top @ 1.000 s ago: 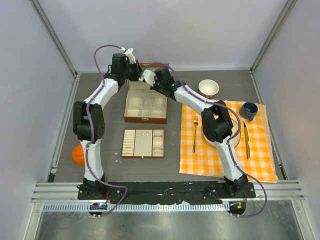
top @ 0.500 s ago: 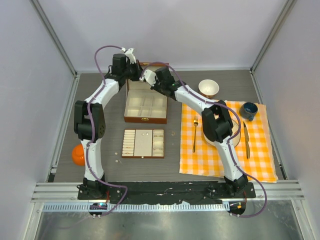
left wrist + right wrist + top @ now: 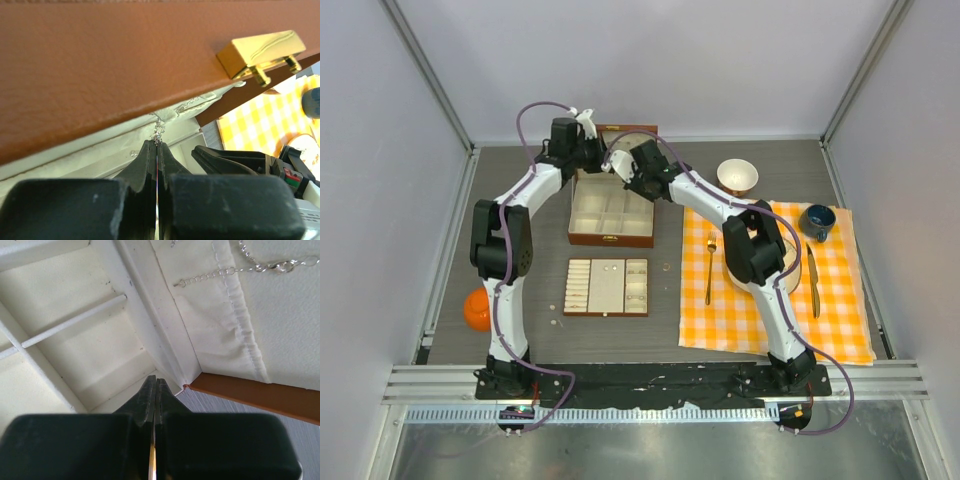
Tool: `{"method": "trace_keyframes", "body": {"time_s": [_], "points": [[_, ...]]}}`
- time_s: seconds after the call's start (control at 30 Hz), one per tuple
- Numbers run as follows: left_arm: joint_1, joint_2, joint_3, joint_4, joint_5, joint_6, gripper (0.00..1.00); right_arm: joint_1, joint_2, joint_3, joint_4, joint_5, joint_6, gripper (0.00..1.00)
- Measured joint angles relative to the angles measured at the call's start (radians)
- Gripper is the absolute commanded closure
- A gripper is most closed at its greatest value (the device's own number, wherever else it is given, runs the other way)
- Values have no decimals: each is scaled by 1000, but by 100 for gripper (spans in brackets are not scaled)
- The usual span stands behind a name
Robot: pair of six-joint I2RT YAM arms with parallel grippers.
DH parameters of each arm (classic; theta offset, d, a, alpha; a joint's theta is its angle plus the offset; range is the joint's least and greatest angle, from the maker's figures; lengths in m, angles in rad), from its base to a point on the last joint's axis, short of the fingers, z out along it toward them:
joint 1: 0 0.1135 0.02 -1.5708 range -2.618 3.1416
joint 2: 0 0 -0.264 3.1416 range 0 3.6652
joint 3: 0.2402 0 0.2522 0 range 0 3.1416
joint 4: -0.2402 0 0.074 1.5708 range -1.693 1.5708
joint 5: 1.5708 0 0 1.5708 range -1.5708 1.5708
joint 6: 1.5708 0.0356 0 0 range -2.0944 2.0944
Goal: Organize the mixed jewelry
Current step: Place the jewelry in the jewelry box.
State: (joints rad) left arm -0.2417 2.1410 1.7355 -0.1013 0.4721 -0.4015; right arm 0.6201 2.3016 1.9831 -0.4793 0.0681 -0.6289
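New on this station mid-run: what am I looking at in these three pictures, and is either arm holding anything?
A left arm and right arm stand side by side. The wide picture looks down from above; the other two come from wrist cameras. Both reach into an open wooden box; a cream-lined tray lies nearer, a checked cloth with fork and knife to the right. The left tool is shut, apparently pinching a thin chain by the lid. The right tool is shut, empty, over a compartment.
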Motion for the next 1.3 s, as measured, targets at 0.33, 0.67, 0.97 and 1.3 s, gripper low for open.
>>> {"method": "trace_keyframes", "body": {"time_s": [0.33,0.67,0.97,1.3], "points": [[-2,0,-1,-1,0,44,100,2,0,0,-8,3,0,99],[-2,-8,0,-5,-2,65,100,13,-14,-1,-11,68,-5,83],[0,-68,-5,1,-9,73,100,45,-63,8,63,97,-13,65],[-5,-79,-26,23,42,59,100,82,-68,16,138,82,-62,59]]}}
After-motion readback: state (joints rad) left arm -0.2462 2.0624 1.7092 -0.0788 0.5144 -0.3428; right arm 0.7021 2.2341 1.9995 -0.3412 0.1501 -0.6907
